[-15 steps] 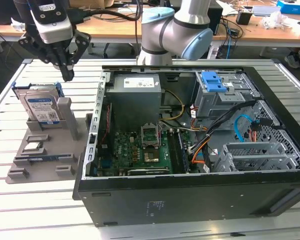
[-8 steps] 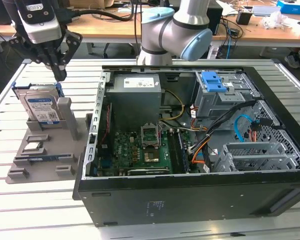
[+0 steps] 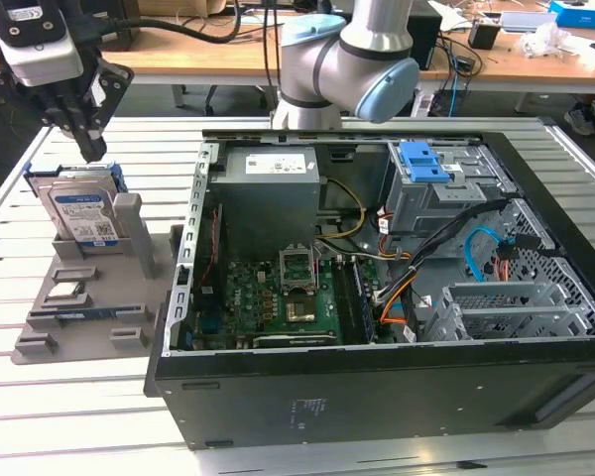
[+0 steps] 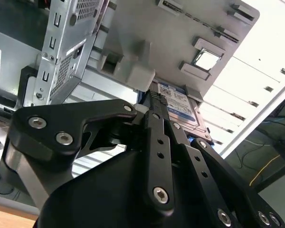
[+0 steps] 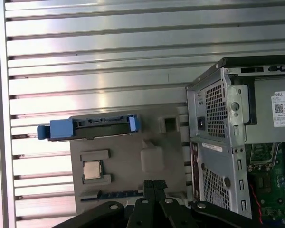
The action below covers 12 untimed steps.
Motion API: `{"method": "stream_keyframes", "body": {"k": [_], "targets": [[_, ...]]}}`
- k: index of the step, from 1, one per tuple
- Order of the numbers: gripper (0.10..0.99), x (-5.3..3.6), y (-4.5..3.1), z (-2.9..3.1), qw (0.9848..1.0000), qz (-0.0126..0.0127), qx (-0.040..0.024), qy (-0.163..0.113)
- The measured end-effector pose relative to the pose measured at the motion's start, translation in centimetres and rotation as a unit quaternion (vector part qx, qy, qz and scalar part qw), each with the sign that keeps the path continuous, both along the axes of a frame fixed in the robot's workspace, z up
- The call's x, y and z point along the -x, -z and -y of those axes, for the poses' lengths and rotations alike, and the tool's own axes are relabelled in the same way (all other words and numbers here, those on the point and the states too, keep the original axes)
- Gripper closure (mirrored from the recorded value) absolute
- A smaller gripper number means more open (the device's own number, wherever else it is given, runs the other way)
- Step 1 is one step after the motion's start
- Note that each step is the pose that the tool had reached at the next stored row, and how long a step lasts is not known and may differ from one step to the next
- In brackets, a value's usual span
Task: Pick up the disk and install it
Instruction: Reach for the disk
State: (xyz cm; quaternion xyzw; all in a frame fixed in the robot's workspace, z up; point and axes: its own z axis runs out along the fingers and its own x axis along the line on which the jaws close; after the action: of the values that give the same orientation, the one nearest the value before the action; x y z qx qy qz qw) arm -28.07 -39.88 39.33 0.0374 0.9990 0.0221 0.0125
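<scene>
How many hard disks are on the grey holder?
1: the disk stands on edge in the grey holder, at the exterior view's left. No hidden ones apparent.

A slatted aluminium table [image 3: 79, 416] stands before a long, cluttered wooden desk [image 3: 506, 64] under bright, even light.

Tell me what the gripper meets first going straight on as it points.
Most likely the disk: the gripper points down at its top edge, where it stands upright in the grey holder. Depth is unclear from this view.
</scene>
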Motion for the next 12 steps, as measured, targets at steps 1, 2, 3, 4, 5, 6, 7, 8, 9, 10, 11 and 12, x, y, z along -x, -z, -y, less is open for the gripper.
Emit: {"method": "stream_keyframes", "body": {"k": [1, 2, 3, 4, 5, 6, 7, 8, 9, 10, 11, 12], "targets": [[0.980, 0.25, 0.00, 0.00, 1.0000, 0.0000, 0.0000, 0.000], [0.980, 0.43, 0.00, 0.00, 1.0000, 0.0000, 0.0000, 0.000], [0.980, 0.76, 0.00, 0.00, 1.0000, 0.0000, 0.0000, 0.000], [0.980, 1.13, 0.00, 0.00, 1.0000, 0.0000, 0.0000, 0.000], [0.980, 1.47, 0.00, 0.00, 1.0000, 0.0000, 0.0000, 0.000], [0.980, 1.73, 0.00, 0.00, 1.0000, 0.0000, 0.0001, 0.000], [0.980, 1.92, 0.00, 0.00, 1.0000, 0.0000, 0.0000, 0.000], [0.980, 2.16, 0.00, 0.00, 1.0000, 0.0000, 0.0000, 0.000], [0.980, 2.35, 0.00, 0.00, 1.0000, 0.0000, 0.0000, 0.000], [0.980, 2.73, 0.00, 0.00, 1.0000, 0.0000, 0.0000, 0.000], [0.980, 2.95, 0.00, 0.00, 1.0000, 0.0000, 0.0000, 0.000], [0.980, 3.13, 0.00, 0.00, 1.0000, 0.0000, 0.0000, 0.000]]}}
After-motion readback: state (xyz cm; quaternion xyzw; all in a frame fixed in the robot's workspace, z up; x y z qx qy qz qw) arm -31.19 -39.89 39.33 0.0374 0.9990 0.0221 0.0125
